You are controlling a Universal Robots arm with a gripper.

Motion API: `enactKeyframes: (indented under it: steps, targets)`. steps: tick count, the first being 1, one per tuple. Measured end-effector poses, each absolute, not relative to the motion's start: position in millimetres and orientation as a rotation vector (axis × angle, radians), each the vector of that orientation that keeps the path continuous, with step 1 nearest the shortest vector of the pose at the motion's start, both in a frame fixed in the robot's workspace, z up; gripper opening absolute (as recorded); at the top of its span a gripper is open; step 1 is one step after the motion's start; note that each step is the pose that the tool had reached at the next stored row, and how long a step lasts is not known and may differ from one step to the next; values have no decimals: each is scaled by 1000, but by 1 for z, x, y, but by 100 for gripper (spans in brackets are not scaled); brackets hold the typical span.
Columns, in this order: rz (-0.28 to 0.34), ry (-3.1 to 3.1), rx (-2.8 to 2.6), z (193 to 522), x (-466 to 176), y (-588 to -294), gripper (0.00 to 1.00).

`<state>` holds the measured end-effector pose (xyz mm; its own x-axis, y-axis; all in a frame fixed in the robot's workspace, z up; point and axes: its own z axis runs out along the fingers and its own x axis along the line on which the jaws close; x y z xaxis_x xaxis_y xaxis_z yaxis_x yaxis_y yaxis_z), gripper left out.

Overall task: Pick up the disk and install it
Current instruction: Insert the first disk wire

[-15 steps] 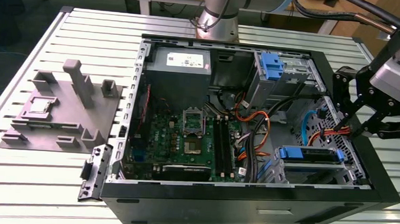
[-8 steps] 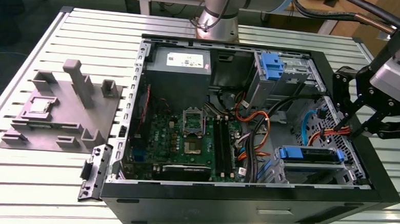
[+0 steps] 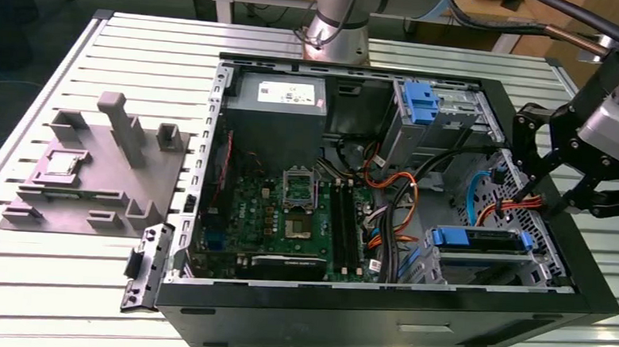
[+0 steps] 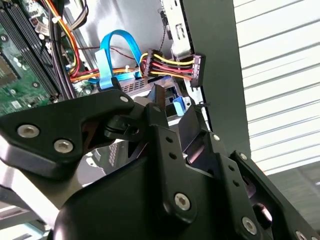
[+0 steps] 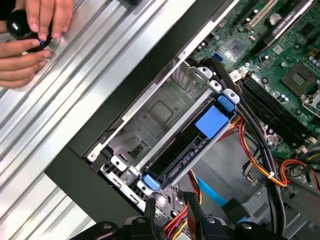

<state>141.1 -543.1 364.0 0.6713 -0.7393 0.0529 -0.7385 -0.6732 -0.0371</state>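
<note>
The disk [image 3: 481, 239] sits in the metal drive cage at the near corner of the open computer case, on the exterior view's right. Its blue carrier frame and dark edge show; the label face is hidden. The first wrist view has the disk [image 5: 212, 121] seated lengthwise in the cage. My gripper [image 3: 547, 194] hangs over the case's wall on the exterior view's right, just beyond the cage and a little above it. The gripper [image 5: 170, 202] is open, its two thin fingertips apart with only cables behind them. In the second wrist view the gripper [image 4: 175, 107] points at a bundle of power wires.
A second blue carrier [image 3: 421, 100] stands in the far bay. A grey power supply [image 3: 278, 100] and the motherboard [image 3: 285, 220] fill the case. Orange, black and blue cables [image 5: 260, 165] run beside the cage. A grey fixture [image 3: 97, 170] lies on the slatted table. A person's hands [image 5: 35, 30] hold a black knob.
</note>
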Motion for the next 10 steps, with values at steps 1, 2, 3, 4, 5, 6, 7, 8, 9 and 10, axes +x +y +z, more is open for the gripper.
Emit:
enactKeyframes:
  steps: [1, 2, 3, 4, 5, 6, 7, 8, 9, 10]
  targets:
    - [-100, 1258, -2863, 364, 142, -543, 38]
    - [-100, 1256, -2864, 364, 143, -543, 38]
    - [-101, 1256, -2864, 364, 145, -543, 38]
    - [-101, 1256, -2864, 364, 147, -542, 38]
    - [-101, 1256, -2864, 364, 149, -542, 38]
    - [-101, 1256, -2864, 364, 151, -541, 38]
    - [-101, 1256, -2864, 364, 153, -539, 38]
    - [-101, 1256, -2865, 364, 154, -538, 38]
    - [-101, 1257, -2865, 364, 156, -537, 38]
    - [-102, 1257, -2866, 363, 157, -535, 38]
